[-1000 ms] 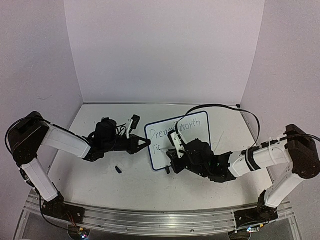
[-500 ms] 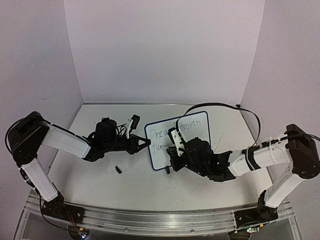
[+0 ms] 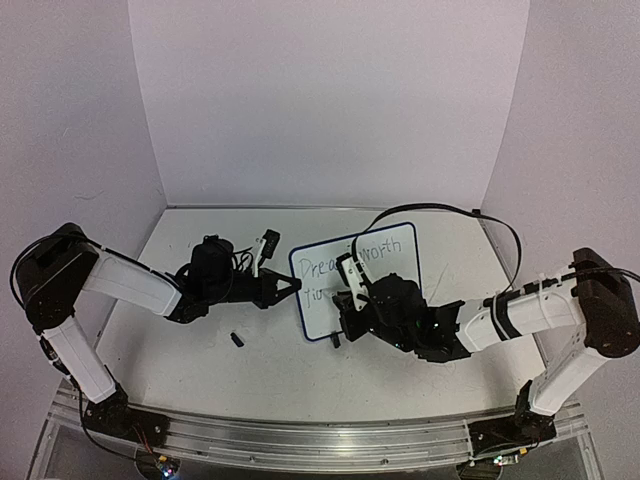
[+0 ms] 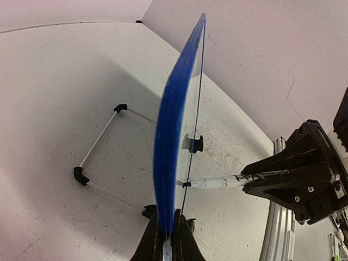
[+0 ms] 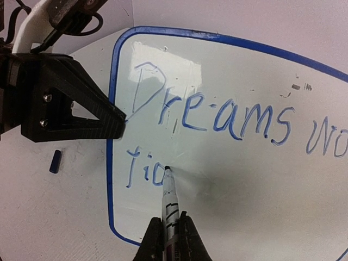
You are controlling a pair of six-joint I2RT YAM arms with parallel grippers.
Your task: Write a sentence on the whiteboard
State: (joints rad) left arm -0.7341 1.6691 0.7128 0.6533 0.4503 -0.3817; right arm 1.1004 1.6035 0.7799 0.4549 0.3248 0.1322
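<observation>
The whiteboard (image 3: 392,262) stands tilted at mid table, white with a blue rim. My left gripper (image 3: 292,287) is shut on its left rim; in the left wrist view the jaws (image 4: 167,240) clamp the blue edge (image 4: 171,125). My right gripper (image 3: 350,300) is shut on a marker (image 5: 172,204), in the right wrist view (image 5: 171,239). The marker's tip touches the board (image 5: 250,185) at the end of the second line. The sentence (image 5: 217,111) reads "Dreams wo…" on top, with three blue strokes (image 5: 144,169) below. My right arm hides part of the writing in the top view.
A small dark marker cap (image 3: 237,340) lies on the table left of the board, also in the right wrist view (image 5: 54,161). The board's wire stand (image 4: 100,157) sticks out behind it. A black cable (image 3: 440,210) arcs over the board. A metal rail (image 3: 300,440) runs along the near edge.
The second line has gained blue strokes. My right gripper with the marker has shifted slightly along the board. My left gripper has held still on the rim.
</observation>
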